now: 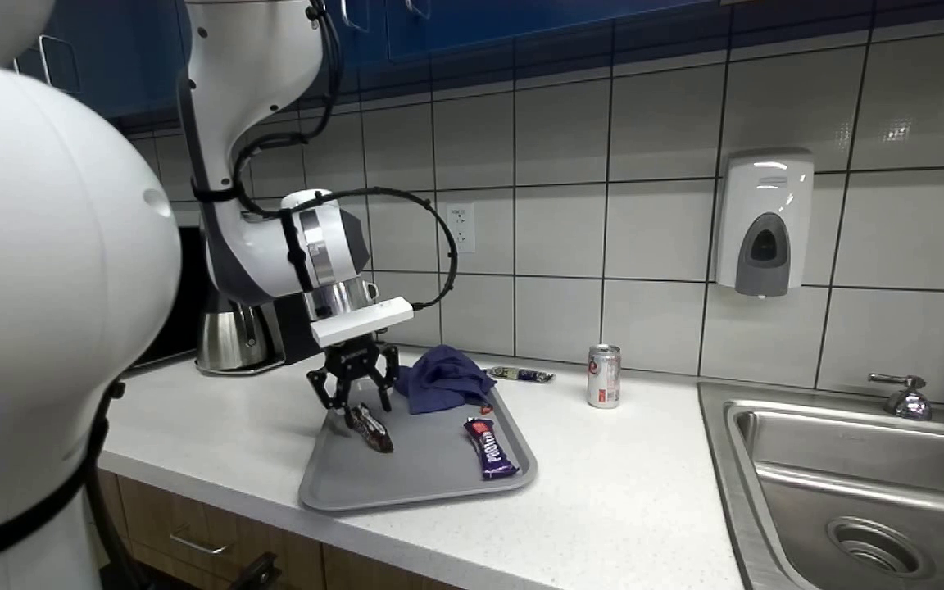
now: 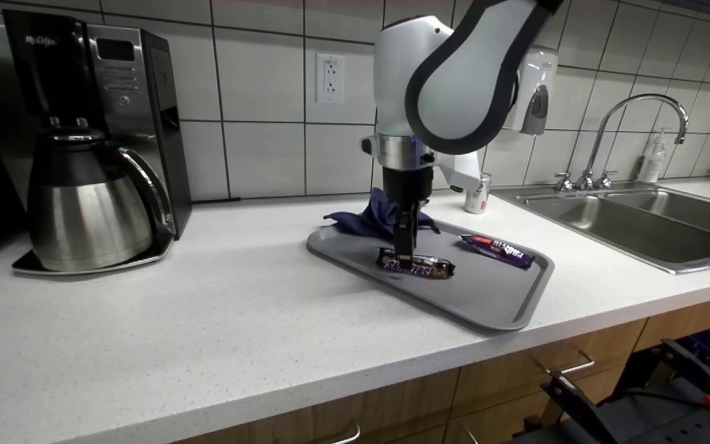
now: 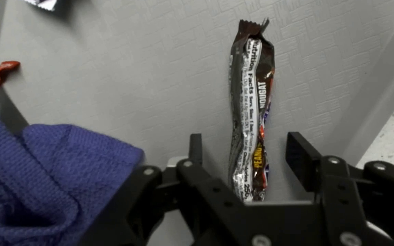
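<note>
My gripper (image 3: 243, 147) stands open over the grey tray (image 3: 149, 68), with a dark Snickers bar (image 3: 251, 89) between its fingers. In the wrist view a gap shows on each side of the bar, and its near end is hidden by the gripper body. The same bar lies on the tray in both exterior views (image 1: 372, 430) (image 2: 432, 267), right at the fingertips (image 2: 405, 262). A purple protein bar (image 1: 490, 449) rests on the tray's other side. A crumpled purple-blue cloth (image 3: 46, 177) is bunched beside the gripper, with a small red wrapper (image 3: 3, 70) at its edge.
Behind the tray lie another wrapped bar (image 1: 519, 374) and an upright can (image 1: 603, 377). A coffee maker (image 2: 133, 92) with a steel carafe (image 2: 90, 216) stands at one end of the counter, a sink (image 1: 718, 459) at the other. The tiled wall carries a soap dispenser (image 1: 767, 221).
</note>
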Robot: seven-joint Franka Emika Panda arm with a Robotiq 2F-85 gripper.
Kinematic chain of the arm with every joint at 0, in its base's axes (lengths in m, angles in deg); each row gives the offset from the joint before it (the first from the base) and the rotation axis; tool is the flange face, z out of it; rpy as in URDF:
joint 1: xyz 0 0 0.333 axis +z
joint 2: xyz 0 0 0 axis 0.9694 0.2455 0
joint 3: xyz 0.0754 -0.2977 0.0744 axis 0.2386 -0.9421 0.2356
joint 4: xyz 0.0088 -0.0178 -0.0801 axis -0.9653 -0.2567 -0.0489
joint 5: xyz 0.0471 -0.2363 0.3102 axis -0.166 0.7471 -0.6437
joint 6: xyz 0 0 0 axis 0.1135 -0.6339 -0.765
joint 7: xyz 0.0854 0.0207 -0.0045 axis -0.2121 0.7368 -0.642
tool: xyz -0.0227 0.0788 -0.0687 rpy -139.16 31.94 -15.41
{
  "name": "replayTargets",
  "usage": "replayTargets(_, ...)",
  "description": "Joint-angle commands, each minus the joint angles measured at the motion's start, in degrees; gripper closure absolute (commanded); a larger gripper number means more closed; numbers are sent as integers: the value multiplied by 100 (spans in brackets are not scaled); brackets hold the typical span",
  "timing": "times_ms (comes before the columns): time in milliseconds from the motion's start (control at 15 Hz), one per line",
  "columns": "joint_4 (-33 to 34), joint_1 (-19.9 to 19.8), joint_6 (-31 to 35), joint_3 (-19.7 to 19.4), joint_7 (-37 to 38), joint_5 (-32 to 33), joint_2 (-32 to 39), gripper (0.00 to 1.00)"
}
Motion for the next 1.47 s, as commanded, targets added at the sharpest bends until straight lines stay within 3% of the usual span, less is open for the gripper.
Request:
replayTargets(0,-32,-10,-162,51,61,-13,-323,5)
replayTargets(67,-37,-22,-163,52,57,-25,-402,0)
replayTargets(733,71,-253,-199,-79,-17,-54,-978,0)
replayTargets(1400,73,-277,-26,-60,-5,-24,-846,0)
